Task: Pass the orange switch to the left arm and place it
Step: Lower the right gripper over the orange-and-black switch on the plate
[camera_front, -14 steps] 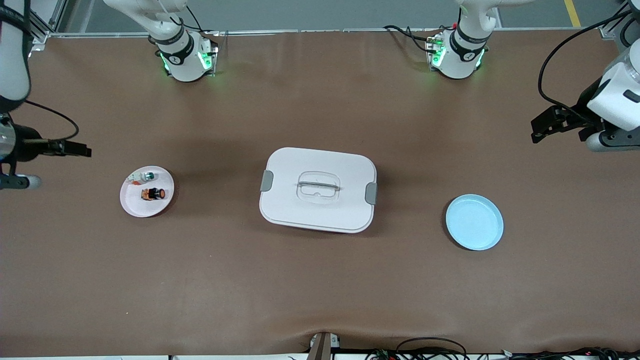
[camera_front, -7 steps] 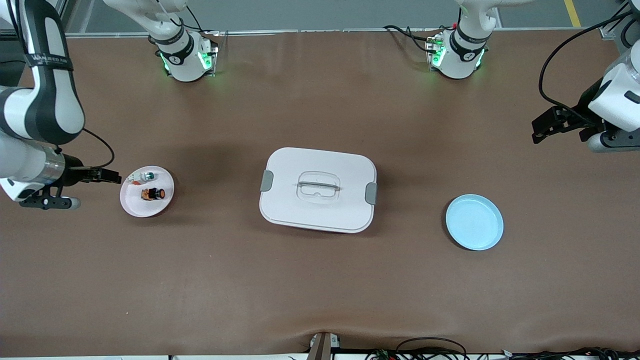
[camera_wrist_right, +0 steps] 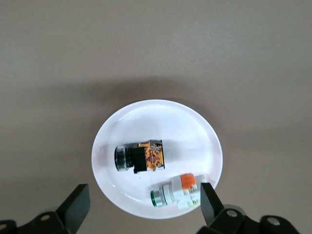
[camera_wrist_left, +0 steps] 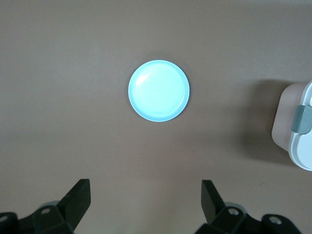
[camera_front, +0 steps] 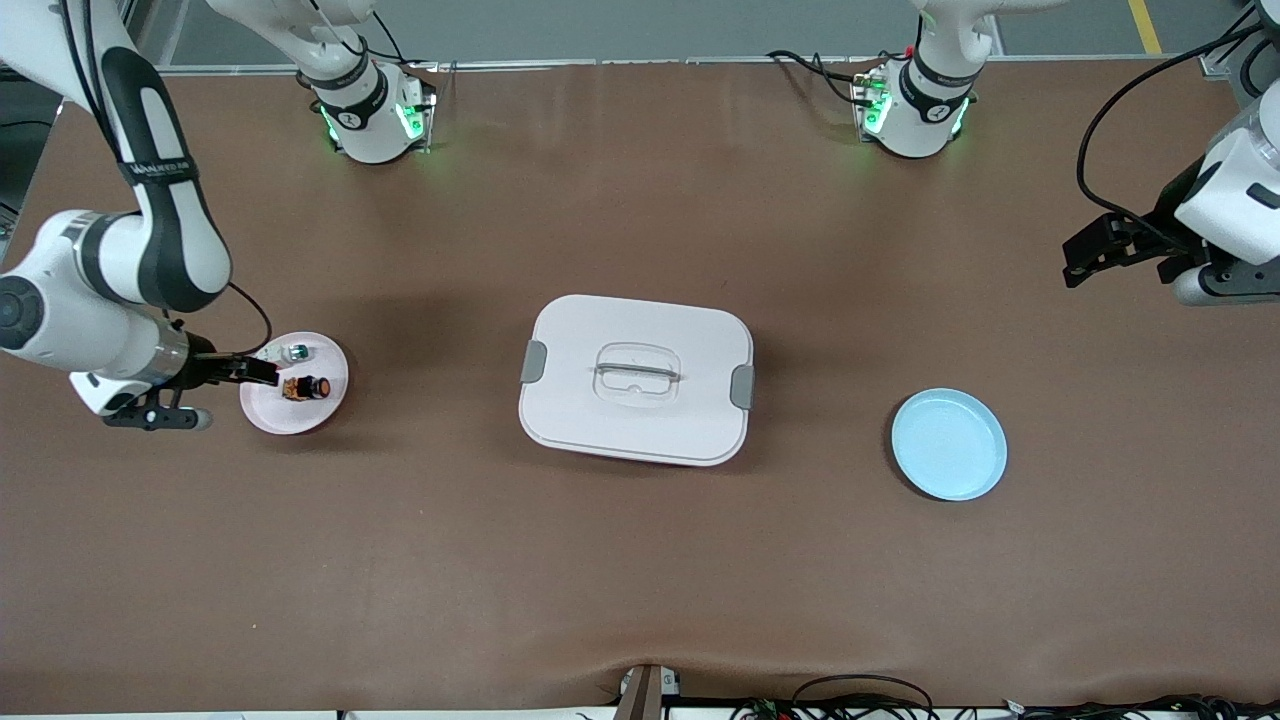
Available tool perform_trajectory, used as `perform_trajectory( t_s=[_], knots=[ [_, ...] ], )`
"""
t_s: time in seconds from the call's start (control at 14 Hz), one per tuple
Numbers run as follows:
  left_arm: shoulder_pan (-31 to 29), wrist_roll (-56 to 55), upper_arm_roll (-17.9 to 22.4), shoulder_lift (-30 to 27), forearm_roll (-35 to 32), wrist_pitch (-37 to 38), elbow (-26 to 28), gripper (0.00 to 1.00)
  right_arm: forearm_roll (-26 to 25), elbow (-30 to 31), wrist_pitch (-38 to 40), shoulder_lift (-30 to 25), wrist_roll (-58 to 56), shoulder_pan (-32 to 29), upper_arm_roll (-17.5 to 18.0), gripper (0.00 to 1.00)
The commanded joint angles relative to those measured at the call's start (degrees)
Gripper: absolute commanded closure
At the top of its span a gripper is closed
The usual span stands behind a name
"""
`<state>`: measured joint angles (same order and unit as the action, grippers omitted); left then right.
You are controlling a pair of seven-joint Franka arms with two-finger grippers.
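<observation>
You are at the pickup approach; the right gripper [camera_front: 262,372], jaws spread and empty, hangs over the pink plate [camera_front: 275,415] where the orange switch [camera_front: 305,387] lies beside the green-capped part [camera_front: 295,352]; next, descend squarely around the switch only; the left gripper [camera_front: 1085,258] waits, jaws apart, above the table near the light-blue plate [camera_front: 948,444]; the box [camera_front: 636,378] sits between.

Brown matte table [camera_front: 640,580], white rounded lidded box [camera_front: 636,380] at centre, pale pink round plate [camera_front: 290,415] at nine o'clock, light-blue round plate [camera_front: 948,444] at three o'clock
</observation>
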<state>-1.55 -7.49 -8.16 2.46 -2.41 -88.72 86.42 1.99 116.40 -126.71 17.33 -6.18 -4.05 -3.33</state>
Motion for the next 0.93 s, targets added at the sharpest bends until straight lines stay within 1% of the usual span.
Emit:
perform_trajectory(
  t_s=[0.0,0.14,0.36,0.5,0.85],
  knots=[
    [-0.2,0.1,-0.3,-0.4,-1.1,-0.5,0.3,0.00,0.7,2.4,-5.1,1.3,-1.0,0.1,0.2,0.00],
    [-0.2,0.1,-0.3,-0.4,-1.1,-0.6,0.3,0.00,0.7,4.9,-9.9,1.8,-1.0,0.2,0.3,0.00],
    [-0.2,0.1,-0.3,-0.4,-1.1,-0.5,0.3,0.00,0.7,5.9,-12.0,3.0,-1.1,0.6,0.3,0.00],
    [-0.2,0.1,-0.3,-0.4,-1.1,-0.5,0.4,0.00,0.7,7.6,-14.9,3.4,-1.1,0.7,0.3,0.00],
    [-0.2,0.2,-0.3,-0.4,-1.1,-0.6,0.3,0.00,0.7,7.9,-18.1,5.9,-3.5,0.5,0.3,0.00]
  ],
)
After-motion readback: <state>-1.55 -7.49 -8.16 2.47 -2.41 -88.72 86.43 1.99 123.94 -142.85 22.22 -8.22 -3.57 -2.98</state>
